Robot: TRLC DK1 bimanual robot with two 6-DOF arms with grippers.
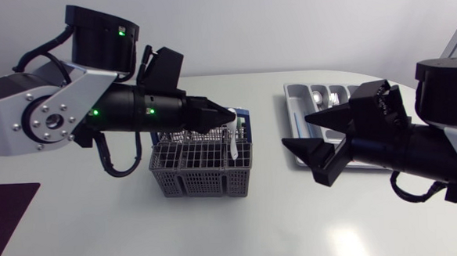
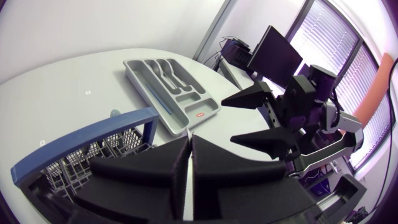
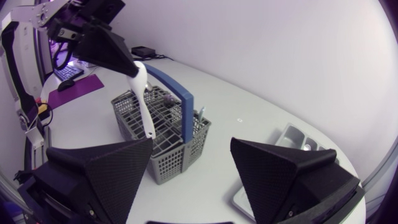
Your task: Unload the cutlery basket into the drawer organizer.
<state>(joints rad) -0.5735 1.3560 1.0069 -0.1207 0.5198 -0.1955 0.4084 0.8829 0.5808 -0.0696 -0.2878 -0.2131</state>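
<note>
A: Cutlery basket (image 1: 202, 175), where now?

B: Near the middle of the table (image 1: 100, 229), upright, blue handle (image 3: 171, 84) up, directly under the left gripper (image 1: 226, 115). Drawer organizer (image 1: 294, 109) well apart from it, over on the right arm's side.

A: Any progress to report?

B: Some, by the look of it. Already holds a few silver pieces (image 1: 322, 99) in its far compartments. Hard to say how much remains in the basket; too fine a grid to make anything out.

A: And the left gripper's hold?

B: Clenched on a white utensil (image 1: 234, 142), pinched by its top end, hanging down with the lower end about level with the basket's rim. Cannot tell whether fully clear of its compartment.

A: Pose of that arm?

B: In from the left, forearm roughly level above the basket, fingers pointing toward the organizer.

A: Right gripper (image 1: 301, 130)?

B: Spread wide, holding nothing, hovering by the organizer's near edge, tips aimed at the utensil. Possibly set for a handover.

A: Left to do, then?

B: Likely carrying this utensil across, setting it in a fitting slot, then checking the basket for more.
</note>
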